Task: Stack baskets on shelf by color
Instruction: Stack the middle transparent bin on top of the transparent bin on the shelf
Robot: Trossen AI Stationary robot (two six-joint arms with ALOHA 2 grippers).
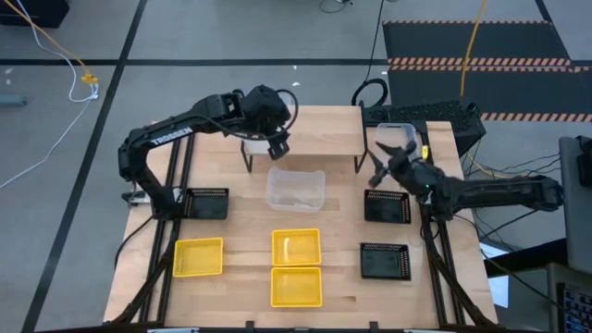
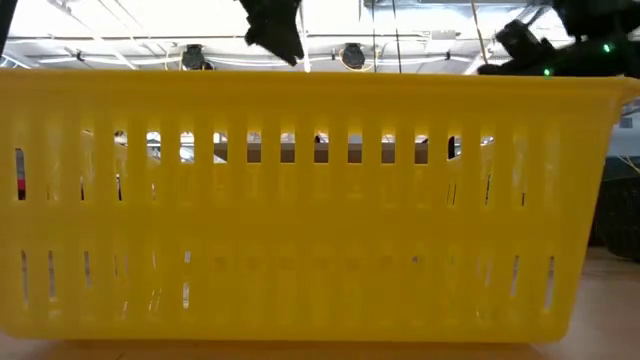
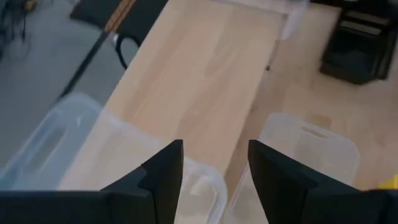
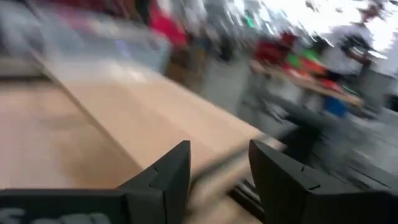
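Overhead, I count three yellow baskets (image 1: 296, 247), three black baskets (image 1: 388, 206), three clear baskets (image 1: 296, 188); left arm (image 1: 166, 137) reads TROSSEN. Left gripper (image 1: 276, 143) and right gripper (image 1: 385, 165) both spread, empty.

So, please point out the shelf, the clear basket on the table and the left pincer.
shelf (image 1: 319, 141): high view, bare plank top.
clear basket (image 1: 296, 189): high view, its floor.
left pincer (image 1: 277, 144): high view, between its fingertips.
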